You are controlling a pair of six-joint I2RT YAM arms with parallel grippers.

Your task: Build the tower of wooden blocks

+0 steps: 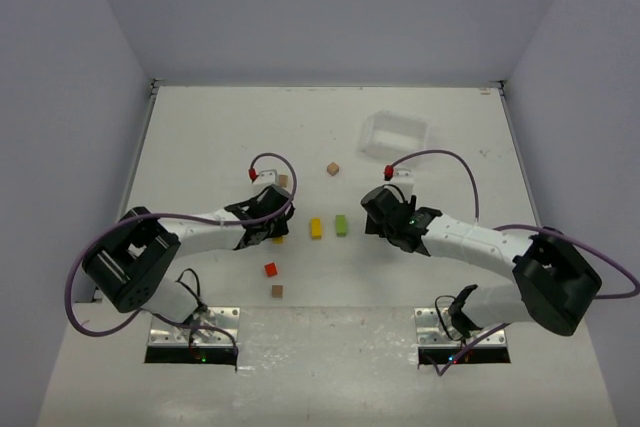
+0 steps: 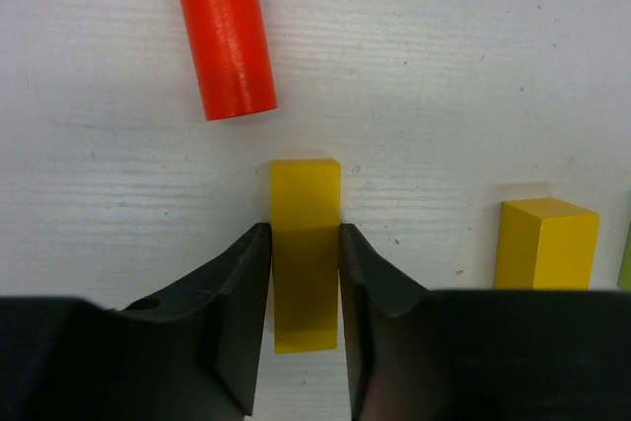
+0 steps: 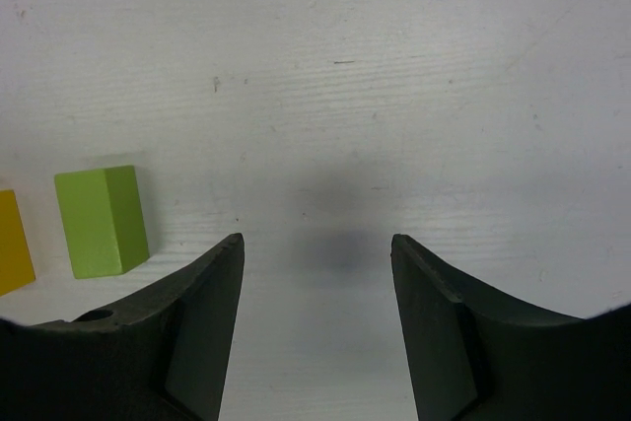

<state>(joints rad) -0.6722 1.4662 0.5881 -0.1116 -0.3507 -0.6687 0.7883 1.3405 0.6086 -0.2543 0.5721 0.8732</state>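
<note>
Overhead and wrist views of a white bench (image 1: 200,127) with two robot arms bolted at its near edge. My left gripper (image 2: 306,234) was closed to a narrow gap around a flat yellow block (image 2: 306,194), which lay on the bench left of centre. One finger sat flush against each of the block's long sides. Just past the end of that block, a red cylinder (image 2: 224,32) lay on its side.

A second yellow block (image 1: 316,228) and a green block (image 1: 341,224) sat side by side without touching, near the middle of the bench between my two grippers. My right gripper (image 3: 315,244) had its fingers spread wide with only bare bench between them, and the green block sat off to one side.

One brown cube (image 1: 332,168) lay toward the far edge, another brown cube (image 1: 283,181) was just beside my left gripper, and a third brown cube (image 1: 277,291) lay toward the near edge. All of the tower's pieces lay singly, none on top of another. A clear tray (image 1: 395,134) sat toward the far right corner.
</note>
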